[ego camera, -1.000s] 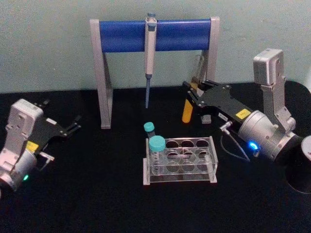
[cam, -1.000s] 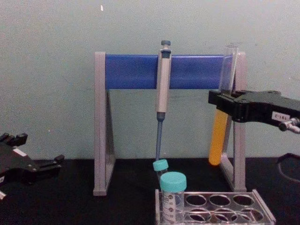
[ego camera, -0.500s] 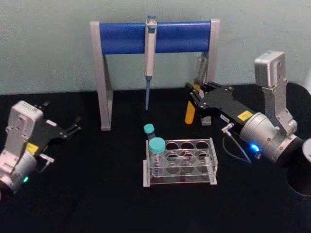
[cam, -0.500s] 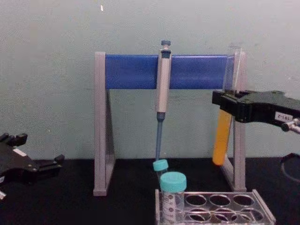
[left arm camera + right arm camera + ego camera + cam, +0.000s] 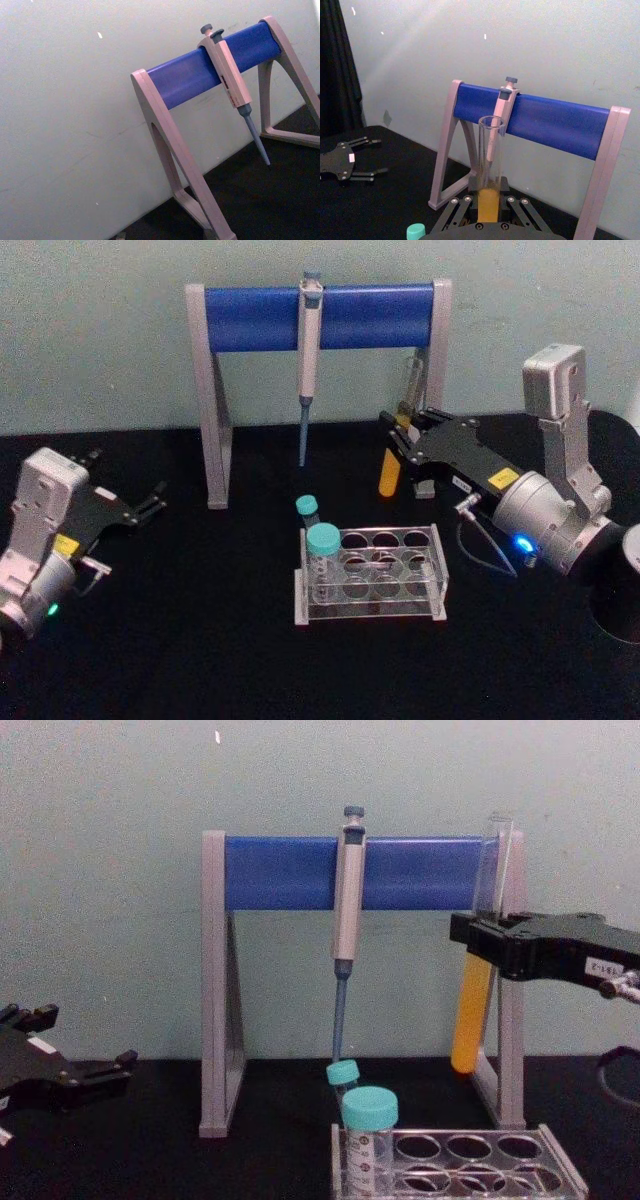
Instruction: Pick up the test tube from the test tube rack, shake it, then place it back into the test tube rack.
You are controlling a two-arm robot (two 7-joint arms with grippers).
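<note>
Standing on the black table, the rack carries a teal-capped tube at its front left corner. A second capped tube leans at the rack's left rear corner; whether it sits in a hole cannot be told. The rack's other holes stand open.

Well to the left of the rack, the left gripper hangs low over the table with its fingers spread apart, gripping nothing.

Beyond the rack's right rear corner, and higher than the rack, the right gripper is clamped on the tube. Its fingers close around the glass near mid-height. The tube stands nearly upright, open mouth up, outside the rack. Orange-yellow liquid fills the part below the fingers and clear glass rises above them. In the chest view the tube leans slightly, its top towards the right.

Farther back from the rack stands the grey-and-blue stand, its right leg just behind the tube. A pipette hangs tip down from the middle of the blue bar, behind the rack's left end. A pale green wall closes the scene.
</note>
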